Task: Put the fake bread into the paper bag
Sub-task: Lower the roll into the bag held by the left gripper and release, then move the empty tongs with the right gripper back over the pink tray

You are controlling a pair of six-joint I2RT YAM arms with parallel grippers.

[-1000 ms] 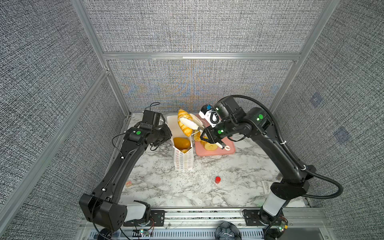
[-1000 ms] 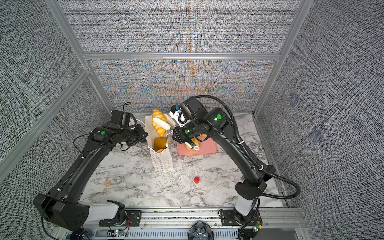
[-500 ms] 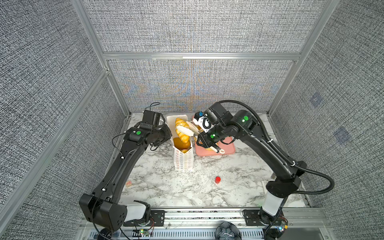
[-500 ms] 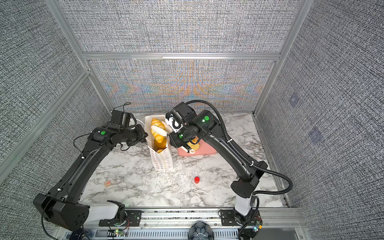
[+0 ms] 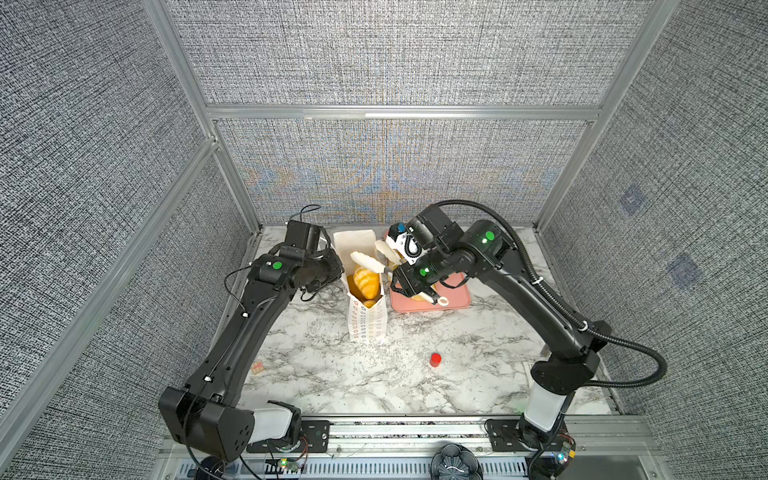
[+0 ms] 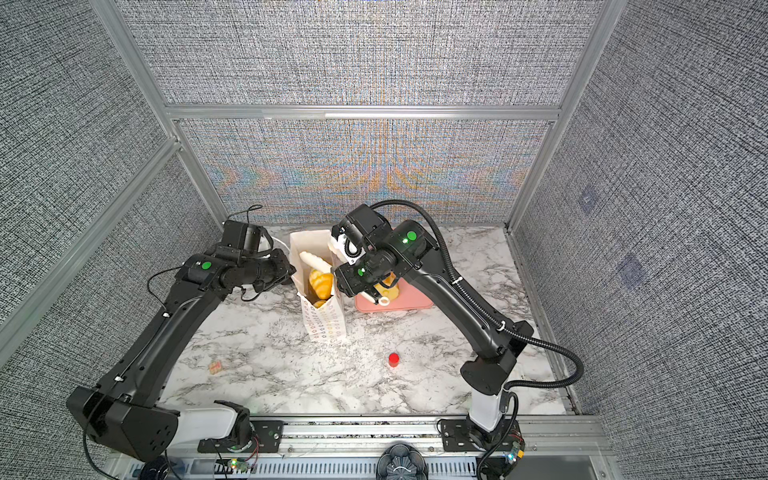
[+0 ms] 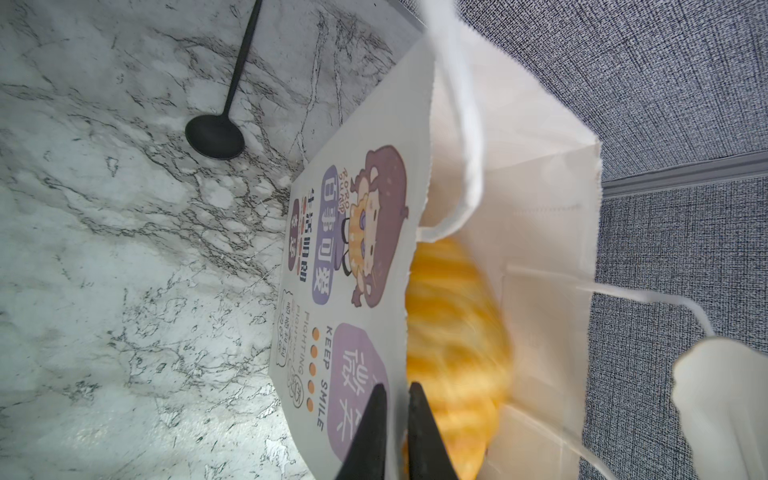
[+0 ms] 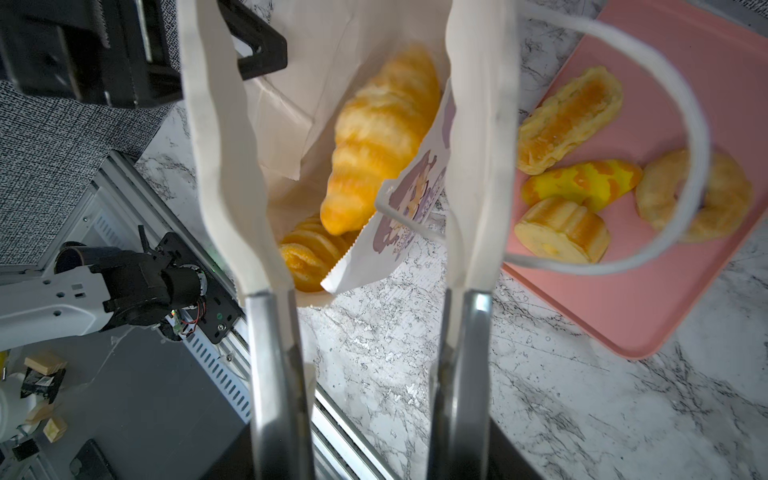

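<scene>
1. A tall white paper bag (image 5: 368, 324) printed with rows of small coloured rings stands upright on the marble tabletop (image 5: 332, 382), its mouth open.
2. The black-fingered left gripper (image 7: 398, 401) is pinched tight on the bag's top edge.
3. The right gripper (image 5: 365, 249), with long white tong fingers, hovers over the bag's mouth; its fingers are spread with nothing between them.
4. A glossy golden croissant-shaped fake bread (image 8: 382, 137) sits slanted inside the bag, above a ridged orange bun (image 8: 309, 253) deeper down.
5. Just beside the bag, a flat pink tray (image 8: 623, 311) carries four more golden toy pastries (image 8: 582, 185).
6. A small red cylinder (image 5: 435, 359) stands well apart from the bag.
</scene>
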